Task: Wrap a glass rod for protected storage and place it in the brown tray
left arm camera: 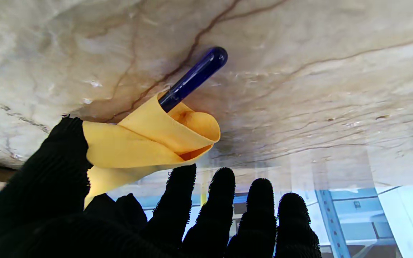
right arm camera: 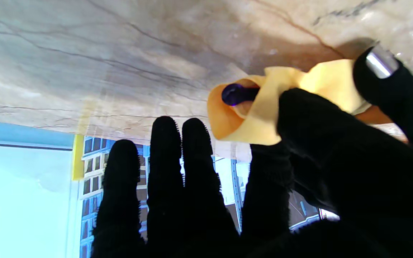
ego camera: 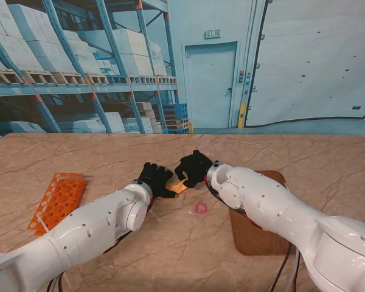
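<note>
At nine o'clock an orange perforated rack (ego camera: 58,199) is seen lying flat on the marble table (ego camera: 109,158). At centre, the dark blue glass rod (left arm camera: 194,77) is rolled in soft yellow cloth (left arm camera: 149,139), pinched by the black-gloved right hand (ego camera: 194,167). A pink ring (ego camera: 201,208) lies at five o'clock; the brown tray (ego camera: 255,237) is seen at four o'clock.

We saw the dark blue glass rod (left arm camera: 194,77) lying on the table, one end sticking out of the loosely rolled yellow cloth (left arm camera: 149,139). The brown tray (ego camera: 254,236) lay flat to the right, well apart.
</note>
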Robot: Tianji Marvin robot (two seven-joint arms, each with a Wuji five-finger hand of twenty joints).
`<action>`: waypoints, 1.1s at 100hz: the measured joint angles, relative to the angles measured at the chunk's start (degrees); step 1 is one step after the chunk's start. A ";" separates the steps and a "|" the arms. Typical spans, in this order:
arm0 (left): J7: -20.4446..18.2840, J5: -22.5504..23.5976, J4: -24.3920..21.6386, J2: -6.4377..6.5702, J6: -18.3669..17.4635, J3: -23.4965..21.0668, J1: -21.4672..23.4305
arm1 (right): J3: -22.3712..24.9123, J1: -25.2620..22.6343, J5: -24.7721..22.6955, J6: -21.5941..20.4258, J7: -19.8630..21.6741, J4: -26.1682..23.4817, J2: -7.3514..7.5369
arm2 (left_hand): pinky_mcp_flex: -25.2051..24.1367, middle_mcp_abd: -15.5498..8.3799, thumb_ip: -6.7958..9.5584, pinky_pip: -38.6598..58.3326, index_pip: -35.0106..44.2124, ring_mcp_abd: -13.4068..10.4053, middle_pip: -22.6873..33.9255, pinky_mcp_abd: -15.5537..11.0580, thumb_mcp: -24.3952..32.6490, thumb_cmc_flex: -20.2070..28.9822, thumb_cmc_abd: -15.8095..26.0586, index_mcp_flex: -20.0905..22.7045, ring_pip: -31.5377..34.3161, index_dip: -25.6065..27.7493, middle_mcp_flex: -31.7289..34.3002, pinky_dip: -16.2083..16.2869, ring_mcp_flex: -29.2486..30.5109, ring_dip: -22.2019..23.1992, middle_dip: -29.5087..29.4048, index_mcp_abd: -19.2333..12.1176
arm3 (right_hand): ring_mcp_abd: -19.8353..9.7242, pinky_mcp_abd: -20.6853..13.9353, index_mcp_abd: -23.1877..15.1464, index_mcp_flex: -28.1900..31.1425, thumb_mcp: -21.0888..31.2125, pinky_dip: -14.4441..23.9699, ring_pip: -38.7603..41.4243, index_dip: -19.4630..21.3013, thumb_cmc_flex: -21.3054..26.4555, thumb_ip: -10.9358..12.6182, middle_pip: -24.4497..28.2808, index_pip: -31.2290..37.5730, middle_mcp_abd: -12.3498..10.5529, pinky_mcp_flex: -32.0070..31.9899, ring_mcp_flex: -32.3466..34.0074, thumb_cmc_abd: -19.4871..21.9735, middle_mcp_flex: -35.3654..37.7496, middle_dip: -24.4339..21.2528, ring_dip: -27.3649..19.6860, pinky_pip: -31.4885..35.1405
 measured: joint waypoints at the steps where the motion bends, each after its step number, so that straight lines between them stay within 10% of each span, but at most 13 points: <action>1: 0.04 -0.13 0.14 -0.09 0.00 0.00 -0.03 | 0.05 -0.02 -0.02 0.00 0.06 -0.07 0.04 | 0.00 0.00 0.00 -0.05 0.00 0.00 0.00 -0.13 0.00 0.00 0.00 -0.20 0.00 0.00 0.03 0.00 0.00 0.00 0.00 -0.01 | 0.00 0.00 0.00 0.00 0.00 0.00 0.00 0.00 0.00 0.00 0.00 0.00 0.00 -0.01 0.00 0.01 0.00 0.00 0.00 0.00; 53: 5.17 -6.86 5.57 -3.74 -3.75 -1.66 -0.06 | 1.42 -0.49 -0.06 -0.36 1.72 -2.40 1.14 | 0.98 -0.04 -0.01 2.87 5.09 -0.63 1.83 -0.54 9.45 0.07 -0.21 -0.98 2.67 1.97 1.89 -0.81 1.65 -0.03 0.29 -1.28 | 0.12 -0.02 -0.13 0.27 0.00 0.00 -0.19 0.64 0.02 0.00 0.00 0.00 0.08 -0.68 -0.60 0.25 -0.61 0.00 0.00 0.00; 81: 8.12 -10.98 8.53 -6.06 -3.76 -2.70 -0.07 | 1.92 -0.46 0.18 -0.43 2.28 -2.97 1.16 | 1.21 -0.96 -0.38 14.94 10.09 -1.28 2.27 -0.96 13.49 4.65 -0.21 -0.73 5.69 3.35 7.34 -2.24 7.51 -0.32 -1.05 -8.69 | 0.12 -0.02 0.20 0.28 -0.11 0.00 -0.19 1.39 0.02 -0.08 -0.07 0.06 0.08 -0.70 -0.60 0.26 -0.62 -0.01 0.00 0.00; 110: 9.72 -12.50 11.15 -7.06 -8.59 -3.28 -0.89 | 2.41 -0.44 1.21 0.55 3.59 -3.58 1.38 | 0.99 -5.02 -3.49 20.49 21.27 -1.33 -0.10 -1.10 15.38 13.07 -4.62 12.54 10.09 3.37 18.41 -2.66 13.90 0.50 -3.19 -10.34 | 0.19 -0.04 0.94 0.85 -0.15 0.00 -0.19 1.62 0.68 -0.09 -0.12 0.02 0.20 -0.75 -0.60 0.23 -0.98 -0.02 0.00 0.00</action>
